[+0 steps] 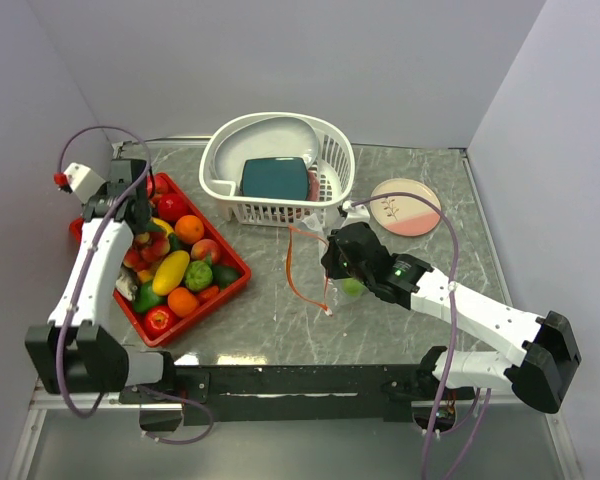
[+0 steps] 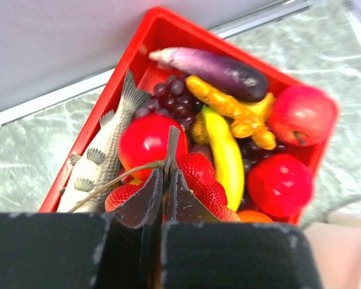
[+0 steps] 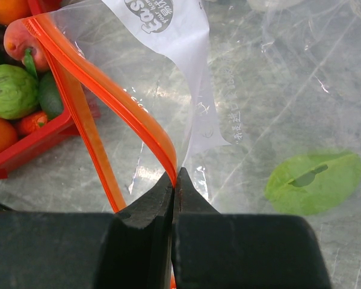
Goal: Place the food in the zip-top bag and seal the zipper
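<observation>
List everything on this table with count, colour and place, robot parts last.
red tray: one, red, table's left side.
food: a heap, mixed colours, in the red tray.
white basket: one, white, far centre.
teal slab: one, teal, inside the white basket.
plate: one, pink and cream, far right.
zip-top bag: one, clear, centre, mouth open.
zipper: one, orange-red, along the bag's mouth.
green piece: one, green, inside the bag.
table: one, grey marble.
left tool: shut, over the red tray.
right tool: shut on the zip-top bag's mouth edge.
</observation>
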Controlling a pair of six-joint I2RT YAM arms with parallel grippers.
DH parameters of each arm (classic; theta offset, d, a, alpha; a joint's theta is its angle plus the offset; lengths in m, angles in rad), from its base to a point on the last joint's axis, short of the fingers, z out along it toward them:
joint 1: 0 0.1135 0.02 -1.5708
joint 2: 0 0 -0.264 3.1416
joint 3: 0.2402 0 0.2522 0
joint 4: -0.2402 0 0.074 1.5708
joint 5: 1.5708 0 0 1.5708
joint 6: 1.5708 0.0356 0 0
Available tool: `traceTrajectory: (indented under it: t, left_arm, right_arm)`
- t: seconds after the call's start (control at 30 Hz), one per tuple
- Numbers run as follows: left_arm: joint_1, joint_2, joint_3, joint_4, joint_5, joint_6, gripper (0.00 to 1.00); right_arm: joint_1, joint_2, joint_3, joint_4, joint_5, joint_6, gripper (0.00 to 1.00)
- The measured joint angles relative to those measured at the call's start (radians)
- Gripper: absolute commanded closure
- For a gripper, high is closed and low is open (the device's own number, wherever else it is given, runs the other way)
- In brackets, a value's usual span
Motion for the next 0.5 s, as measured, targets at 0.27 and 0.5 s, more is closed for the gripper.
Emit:
traceTrajectory:
  t: [0.27,0.5]
  left_arm:
    - [-0.026,-0.204,-0.035,0.08,0.063,0.167,0.99]
    - [-0.077,-0.317,-0.02,0.146,0.175,0.291,0.99]
  right_arm:
    - [0.0,0.007,0.0,0.0,0.0,0.0,1.0]
    - [0.0,0.05,0.022,-0.011,-0.019,-0.005,1.0]
